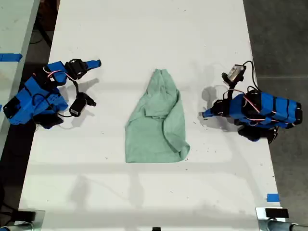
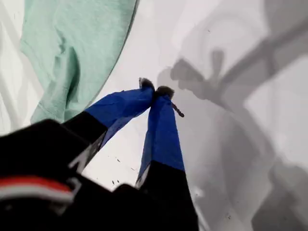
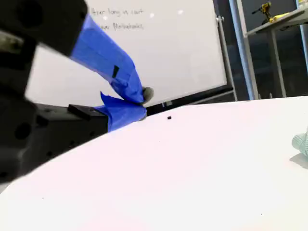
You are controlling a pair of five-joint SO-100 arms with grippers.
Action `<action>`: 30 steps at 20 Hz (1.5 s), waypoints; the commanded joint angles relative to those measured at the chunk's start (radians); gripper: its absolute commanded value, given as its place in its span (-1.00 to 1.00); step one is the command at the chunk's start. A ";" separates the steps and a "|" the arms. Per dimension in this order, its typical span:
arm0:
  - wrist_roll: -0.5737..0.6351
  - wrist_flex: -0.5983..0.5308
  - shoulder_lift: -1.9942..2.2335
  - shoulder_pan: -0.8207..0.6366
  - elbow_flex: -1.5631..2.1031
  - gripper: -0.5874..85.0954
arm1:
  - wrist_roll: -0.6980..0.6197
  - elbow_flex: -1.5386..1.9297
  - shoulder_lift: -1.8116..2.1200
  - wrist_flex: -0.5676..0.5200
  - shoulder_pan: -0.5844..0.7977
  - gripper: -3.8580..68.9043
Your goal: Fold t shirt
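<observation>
t shirt [image 1: 156, 120] on the table [image 1: 144, 29], my first gripper [image 1: 204, 114] near it on the exterior view's right, my second gripper [image 1: 97, 63] well apart on the exterior view's left

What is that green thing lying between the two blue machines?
On the long white table, midway between the two blue arms, lies the t shirt. It is soft, pale mint-green cloth, partly folded, the only thing there that is not blue and black.

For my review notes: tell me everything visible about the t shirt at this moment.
The t shirt is soft pale mint-green cloth, lying partly folded and rumpled on the white table, near the middle of the exterior view. It is wide at the hem, nearer that view's bottom, and narrows to a point toward the top, with overlapping layers and creases. Only the table touches it; both grippers sit apart from it.
</observation>
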 commanded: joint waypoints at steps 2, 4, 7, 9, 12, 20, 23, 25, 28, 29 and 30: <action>-0.009 0.000 0.009 -0.006 0.041 -0.99 | 0.009 0.058 0.009 -0.015 -0.009 -0.85; -0.009 0.000 0.009 -0.006 0.041 -0.99 | 0.009 0.058 0.009 -0.015 -0.009 -0.85; -0.011 0.000 0.009 -0.005 0.041 -0.99 | 0.009 0.058 0.009 -0.015 -0.009 -0.85; -0.011 0.000 0.009 -0.005 0.041 -0.99 | 0.009 0.058 0.009 -0.015 -0.009 -0.85; -0.011 0.000 0.009 -0.005 0.041 -0.99 | 0.009 0.058 0.009 -0.015 -0.009 -0.85; -0.011 0.000 0.009 -0.003 0.041 -0.99 | 0.009 0.058 0.009 -0.014 -0.011 -0.85; -0.012 0.000 0.009 -0.002 0.041 -0.99 | 0.009 0.058 0.009 -0.014 -0.011 -0.85; -0.015 0.002 0.009 0.003 0.041 -0.99 | 0.009 0.058 0.009 -0.014 -0.012 -0.85; -0.025 0.002 0.009 0.012 0.041 -0.99 | 0.012 0.058 0.009 -0.014 -0.017 -0.85; -0.032 0.005 0.009 0.015 0.041 -0.99 | 0.012 0.058 0.009 -0.014 -0.015 -0.85; -0.038 0.006 0.009 0.017 0.041 -0.99 | 0.012 0.058 0.009 -0.014 -0.015 -0.85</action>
